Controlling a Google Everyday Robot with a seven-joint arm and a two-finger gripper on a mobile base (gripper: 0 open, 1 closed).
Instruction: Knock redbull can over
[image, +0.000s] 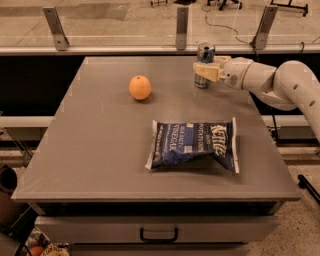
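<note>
Table (100, 165): grey, carries everything. We see the arm (280, 82) reaching in from the right, low and level, so the hand meets the target side-on. Chip bag (195, 145) lies flat near the front, well apart from the action. Orange (140, 87) sits left of centre, also apart, so neither is in the way. Redbull can (205, 52) stands upright right of centre on the table, near the back edge. Hand (202, 71) is against the can's middle, crossing its front. We cannot tell whether it is spread or pinching the can. We judge that a sideways push above mid-height should tip it. Contact lower down risks a slide.
</note>
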